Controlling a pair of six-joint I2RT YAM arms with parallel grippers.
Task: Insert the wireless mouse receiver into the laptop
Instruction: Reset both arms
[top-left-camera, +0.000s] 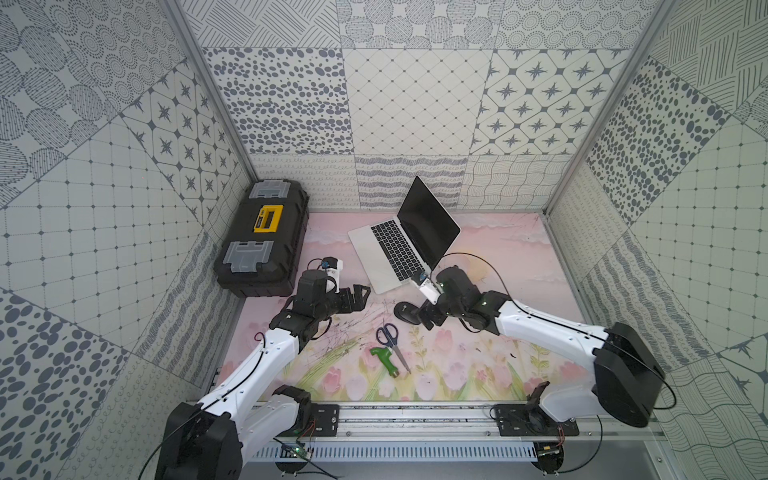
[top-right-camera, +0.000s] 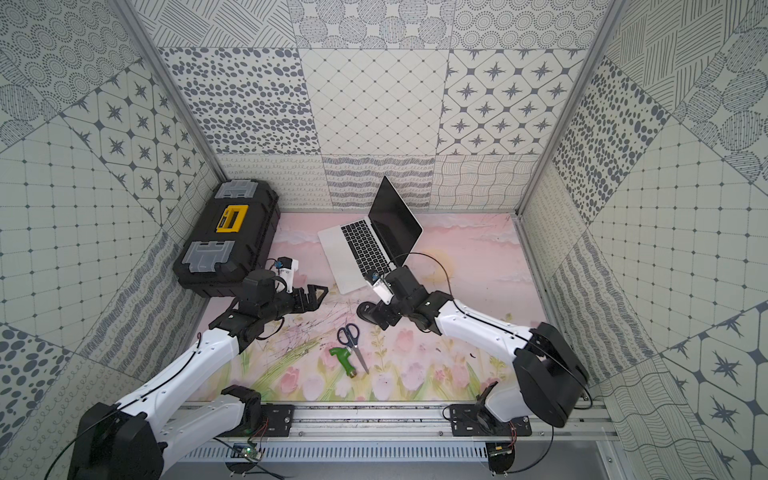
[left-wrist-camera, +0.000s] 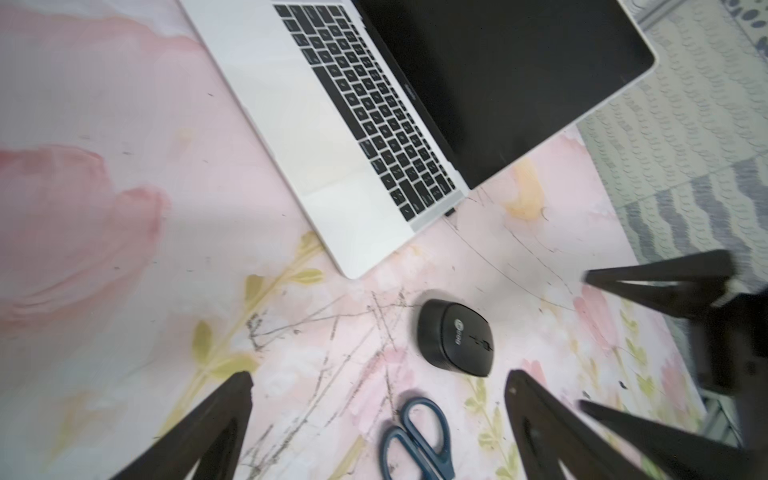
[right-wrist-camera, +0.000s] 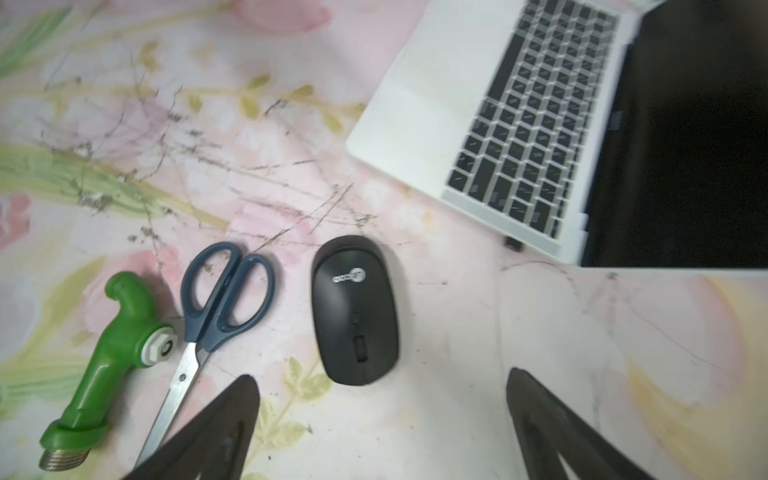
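Wireless mouse receiver (left-wrist-camera: 451, 212): tiny black stub, jutting from the side edge of the slim silver laptop (left-wrist-camera: 316, 137) with black keys and glossy dark screen, close to the hinge corner. Looks plugged in, but too small and blurred to confirm full seating. Held by neither arm.

Left gripper (top-left-camera: 360, 297): black fingers spread wide, empty, hovering over the floral pink mat (top-left-camera: 498, 249) between the black-and-yellow toolbox (top-left-camera: 262, 237) and the laptop. Right gripper (left-wrist-camera: 586, 338): likewise spread and empty, hanging close by the small dark grey oval mouse (right-wrist-camera: 355, 309), not closing on it. Mouse flat on the mat, near the laptop's front corner yet apart from it, beside the blue-handled scissors (right-wrist-camera: 226, 286).

Step in hand, by judgement: insertion done, release stage. Next move: lift both arms clear without brushing the stub or shoving the laptop. If not fully home, push straight along the port's axis.

Seen only from the wrists: the stub, hidden in both top views behind the right arm's wrist. Seen only from above: the toolbox. Seen from the right wrist, not the left: a green plastic tap (right-wrist-camera: 112, 345) just beside the scissors.
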